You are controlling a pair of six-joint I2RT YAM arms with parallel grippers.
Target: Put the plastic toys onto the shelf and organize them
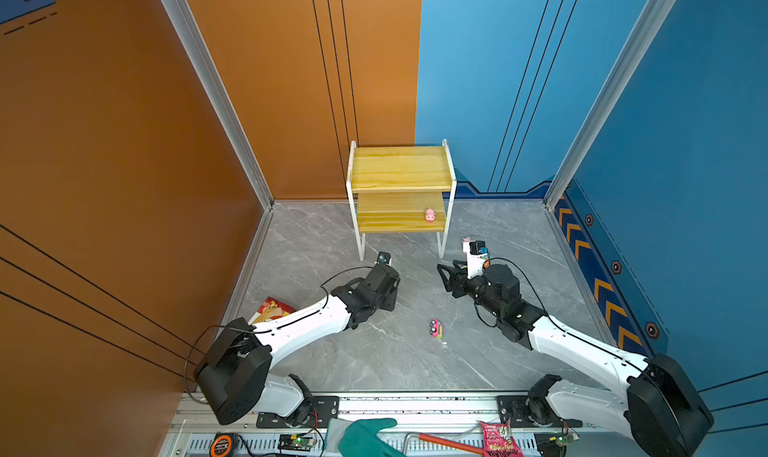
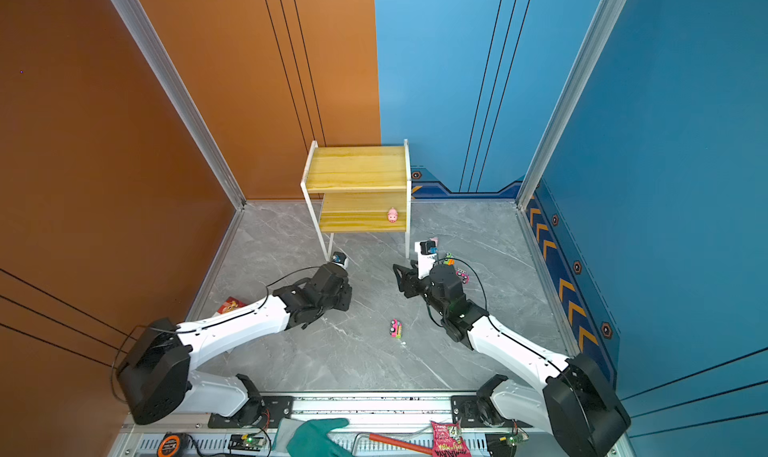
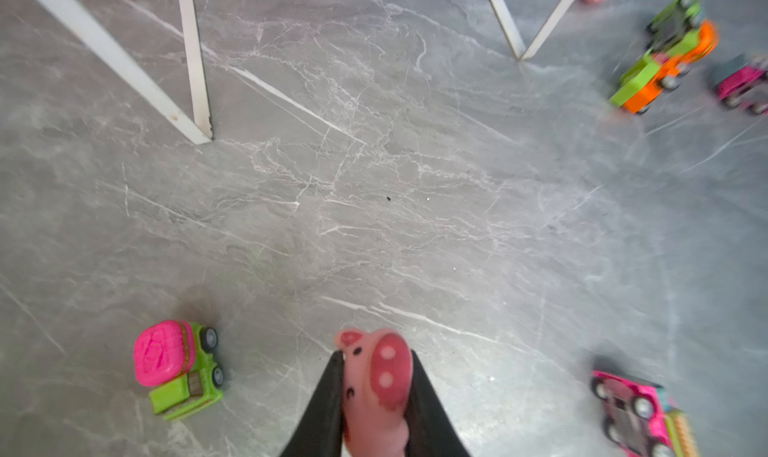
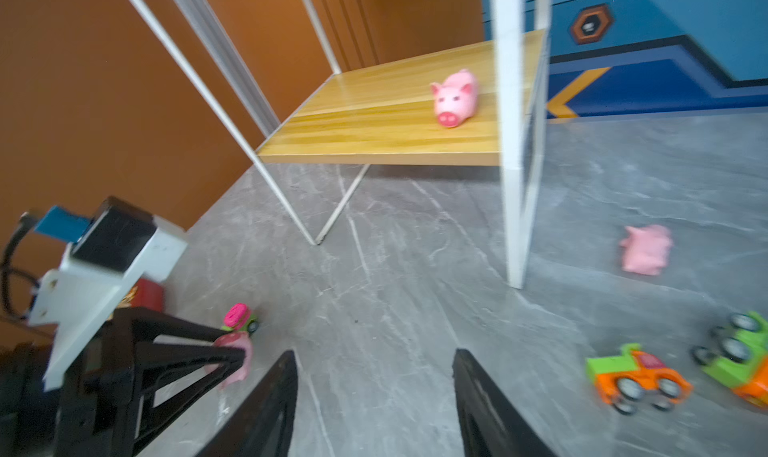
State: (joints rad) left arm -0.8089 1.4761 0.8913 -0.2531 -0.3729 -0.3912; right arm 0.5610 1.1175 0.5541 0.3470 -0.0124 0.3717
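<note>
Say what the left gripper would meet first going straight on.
Probably bare floor, short of the shelf; no other toy lies ahead of the left gripper and its pig. Depth unclear.

The shelf's [image 1: 401, 170] top board is lying wide open, and the lower one is only carrying a pig [image 1: 430, 215] at its right end. Thin white front legs [image 4: 513, 184] are framing the way in. A pink truck [image 1: 435, 328] is sitting out front in the middle of the floor [image 1: 374, 363]; more trucks [image 4: 638, 376] and another pig [image 4: 646, 249] are crowding it beside the right leg.
</note>
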